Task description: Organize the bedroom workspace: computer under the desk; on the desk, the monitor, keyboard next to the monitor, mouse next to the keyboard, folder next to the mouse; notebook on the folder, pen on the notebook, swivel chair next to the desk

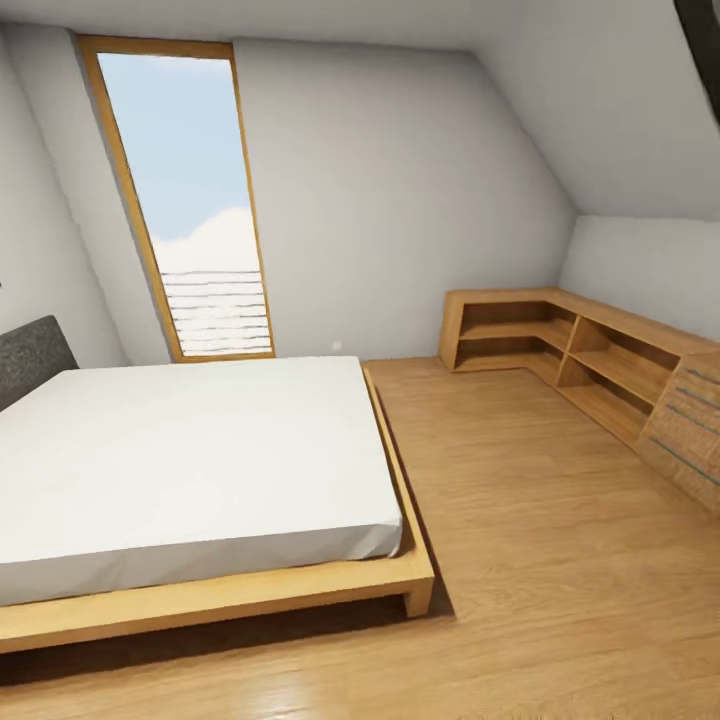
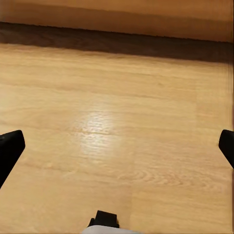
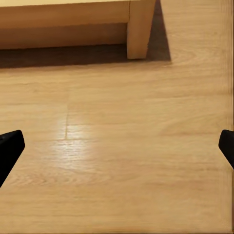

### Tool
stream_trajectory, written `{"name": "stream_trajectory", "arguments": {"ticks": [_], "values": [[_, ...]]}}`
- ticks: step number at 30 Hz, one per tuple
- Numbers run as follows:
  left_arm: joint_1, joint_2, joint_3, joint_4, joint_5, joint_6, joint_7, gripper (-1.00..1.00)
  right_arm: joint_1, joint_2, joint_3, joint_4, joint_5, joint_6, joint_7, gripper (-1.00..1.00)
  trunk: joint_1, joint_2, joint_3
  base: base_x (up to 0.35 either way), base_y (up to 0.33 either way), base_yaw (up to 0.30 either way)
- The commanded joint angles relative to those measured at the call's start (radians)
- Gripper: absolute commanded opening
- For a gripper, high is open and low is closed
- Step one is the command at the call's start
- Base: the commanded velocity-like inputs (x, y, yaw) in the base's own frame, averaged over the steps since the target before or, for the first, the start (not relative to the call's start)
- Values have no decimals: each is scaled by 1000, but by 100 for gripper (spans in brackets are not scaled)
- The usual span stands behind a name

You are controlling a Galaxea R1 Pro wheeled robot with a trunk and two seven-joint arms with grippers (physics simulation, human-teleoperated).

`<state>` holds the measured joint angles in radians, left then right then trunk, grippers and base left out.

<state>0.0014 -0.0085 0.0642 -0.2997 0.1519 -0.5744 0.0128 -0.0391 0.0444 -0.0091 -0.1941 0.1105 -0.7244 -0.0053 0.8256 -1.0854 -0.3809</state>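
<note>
Attic bedroom ahead of me: sloped white walls (image 1: 420, 180), a tall slanted window (image 1: 190, 200) in a wooden frame showing sky and cloud. Low wooden bed (image 1: 200, 480) sits to the left of my head view, white mattress flat and bare, dark grey headboard (image 1: 30, 360) at its far left end. Wooden plank floor (image 1: 540, 520) runs from the bed's foot to a low L-shaped wooden shelf unit (image 1: 560, 345) in the far right corner, its open compartments bare. At the right edge, a light wooden drawer unit (image 1: 690, 430) adjoins the shelf.

Desk, computer, monitor, keyboard, mouse, folder, notebook, pen and swivel chair: out of sight from where I stand.

My left gripper (image 2: 117, 146) points down at bare floor, with the bed frame's side and its shadow beyond. Fingers spread wide, one dark fingertip (image 2: 9, 148) at each edge of the wrist view, nothing between them.

My right gripper (image 3: 117, 146) likewise faces floor; the bed's corner leg (image 3: 140, 29) stands beyond it. Fingers spread wide, fingertips (image 3: 10, 148) at the frame edges, holding nothing.
</note>
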Motion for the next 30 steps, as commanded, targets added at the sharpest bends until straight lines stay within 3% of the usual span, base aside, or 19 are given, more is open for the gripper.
{"name": "stream_trajectory", "arguments": {"ticks": [1, 30], "values": [[0, -1, 5, -1, -2, -1, -1, 100, -1, 0, -2, 1, 5, -3, -1, 100, 0, -1, -1, 0, 0, -298], [0, -1, 6, 0, -2, 1, -1, 100, -1, 1, -2, 0, 5, -2, -1, 100, 0, -1, -1, 0, 0, -298]]}}
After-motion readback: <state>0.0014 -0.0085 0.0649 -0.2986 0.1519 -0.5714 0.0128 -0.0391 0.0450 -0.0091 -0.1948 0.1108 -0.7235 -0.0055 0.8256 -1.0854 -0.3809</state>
